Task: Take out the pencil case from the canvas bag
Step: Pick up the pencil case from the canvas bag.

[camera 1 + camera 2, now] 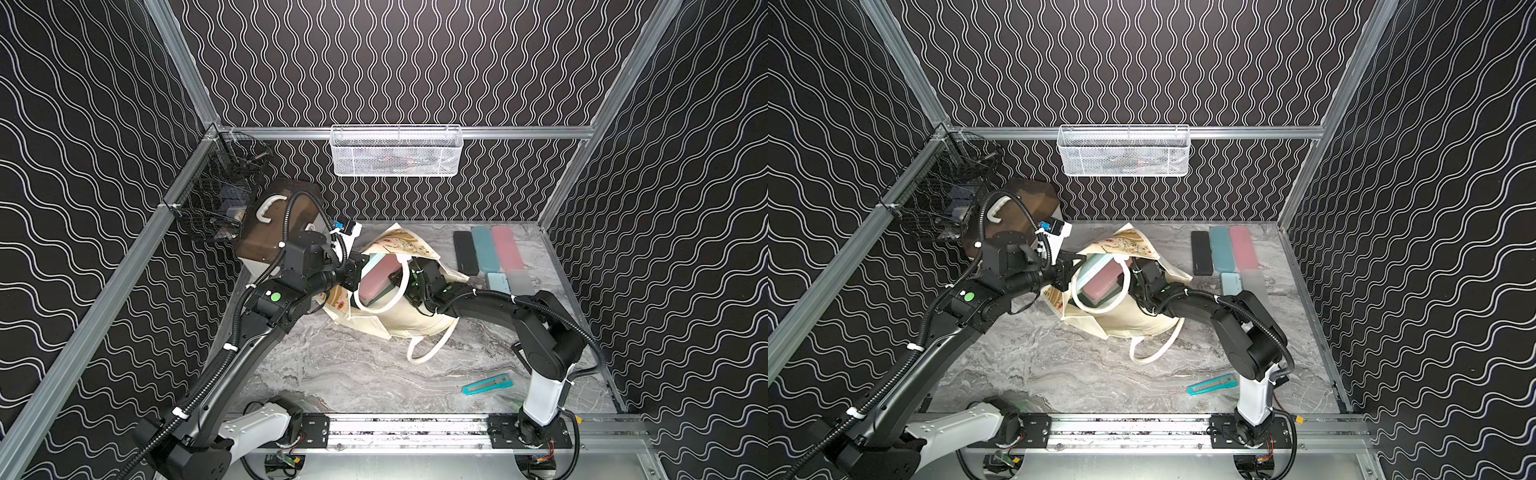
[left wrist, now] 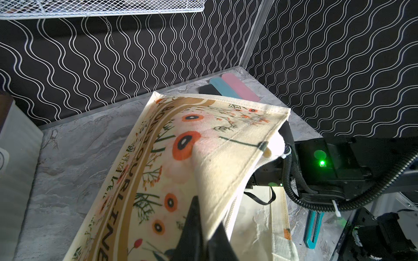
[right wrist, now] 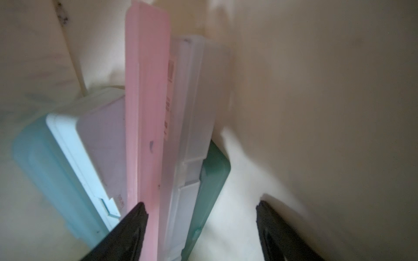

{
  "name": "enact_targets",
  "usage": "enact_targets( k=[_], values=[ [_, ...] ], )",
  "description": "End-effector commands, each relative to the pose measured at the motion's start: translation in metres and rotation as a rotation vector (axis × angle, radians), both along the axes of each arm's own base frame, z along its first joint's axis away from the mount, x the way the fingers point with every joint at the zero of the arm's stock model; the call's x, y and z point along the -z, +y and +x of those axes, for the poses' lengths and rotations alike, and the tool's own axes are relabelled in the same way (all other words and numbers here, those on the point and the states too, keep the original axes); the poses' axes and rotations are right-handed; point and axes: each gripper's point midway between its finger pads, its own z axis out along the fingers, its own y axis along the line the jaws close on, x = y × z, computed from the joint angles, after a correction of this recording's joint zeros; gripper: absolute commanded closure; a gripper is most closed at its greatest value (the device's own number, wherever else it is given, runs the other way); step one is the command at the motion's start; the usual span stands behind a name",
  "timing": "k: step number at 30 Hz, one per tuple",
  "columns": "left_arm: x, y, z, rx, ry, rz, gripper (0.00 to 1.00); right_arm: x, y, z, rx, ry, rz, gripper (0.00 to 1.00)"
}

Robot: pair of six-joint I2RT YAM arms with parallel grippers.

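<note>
Pencil case (image 1: 376, 281): pink, standing on edge beside others inside the canvas bag (image 1: 401, 322), seen through its open mouth.
Canvas bag: slumped mid-counter (image 1: 332, 374), printed side held up.
Left arm: stretched forward from the front rail, wrist turned toward the bag's rim.
Left fingers (image 2: 192, 228): together, pinching the printed side's edge.
Right arm: elbow raised, forearm angled down into the mouth.
Right fingers (image 3: 132, 228): apart inside the bag, one just beside the pink case's edge.
</note>
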Motion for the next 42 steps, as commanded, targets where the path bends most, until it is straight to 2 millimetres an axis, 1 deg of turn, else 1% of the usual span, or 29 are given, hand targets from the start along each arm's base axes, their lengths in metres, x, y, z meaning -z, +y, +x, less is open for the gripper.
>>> enact_targets(
  k=[1, 3, 7, 9, 12, 14, 18, 19, 21, 22, 25, 28, 30, 31, 35, 37, 39, 42],
  values=[
    [-0.024, -0.007, -0.002, 0.049, -0.101, -0.029, 1.0, -0.017, 0.004, 0.013, 0.023, -0.074, 0.065, 0.19],
    [-0.024, -0.007, -0.003, 0.055, -0.099, -0.03, 1.0, -0.017, 0.006, 0.014, 0.016, -0.077, 0.063, 0.21],
    [-0.023, -0.008, -0.004, 0.062, -0.098, -0.034, 1.0, -0.005, 0.0, 0.012, 0.032, -0.028, 0.008, 0.37],
    [-0.023, -0.008, -0.005, 0.062, -0.097, -0.034, 1.0, 0.001, -0.004, 0.012, 0.043, -0.009, -0.02, 0.43],
    [-0.025, -0.009, -0.005, 0.067, -0.1, -0.036, 1.0, 0.008, -0.007, 0.012, 0.049, 0.01, -0.047, 0.49],
    [-0.025, -0.009, -0.007, 0.073, -0.102, -0.037, 1.0, 0.012, -0.007, 0.013, 0.05, 0.021, -0.053, 0.51],
    [-0.027, -0.013, -0.009, 0.095, -0.104, -0.047, 1.0, 0.019, -0.007, 0.015, 0.048, 0.039, -0.07, 0.51],
    [-0.027, -0.014, -0.01, 0.105, -0.105, -0.05, 1.0, 0.02, -0.006, 0.016, 0.045, 0.044, -0.074, 0.49],
    [-0.029, -0.016, -0.012, 0.124, -0.106, -0.058, 1.0, 0.022, -0.004, 0.018, 0.038, 0.045, -0.078, 0.4],
    [-0.029, -0.018, -0.013, 0.136, -0.107, -0.063, 1.0, 0.023, -0.003, 0.02, 0.035, 0.04, -0.074, 0.37],
    [-0.03, -0.021, -0.015, 0.157, -0.107, -0.071, 1.0, 0.023, -0.001, 0.022, 0.025, 0.029, -0.065, 0.35],
    [-0.03, -0.024, -0.016, 0.173, -0.105, -0.074, 1.0, 0.021, 0.005, 0.025, -0.002, 0.004, -0.043, 0.31],
    [-0.029, -0.024, -0.016, 0.176, -0.103, -0.074, 1.0, 0.022, 0.009, 0.025, -0.022, 0.0, -0.039, 0.3],
    [-0.029, -0.025, -0.016, 0.179, -0.104, -0.075, 1.0, 0.025, 0.008, 0.024, -0.021, 0.012, -0.051, 0.31],
    [-0.028, -0.025, -0.016, 0.178, -0.099, -0.073, 1.0, 0.037, 0.0, 0.022, 0.0, 0.055, -0.096, 0.42],
    [-0.028, -0.023, -0.016, 0.172, -0.104, -0.068, 1.0, 0.039, -0.002, 0.021, 0.003, 0.061, -0.101, 0.48],
    [-0.027, -0.021, -0.016, 0.164, -0.104, -0.059, 1.0, 0.037, -0.004, 0.021, 0.005, 0.059, -0.1, 0.52],
    [-0.025, -0.018, -0.015, 0.148, -0.104, -0.041, 1.0, 0.026, -0.004, 0.02, -0.003, 0.035, -0.101, 0.58]
  ],
)
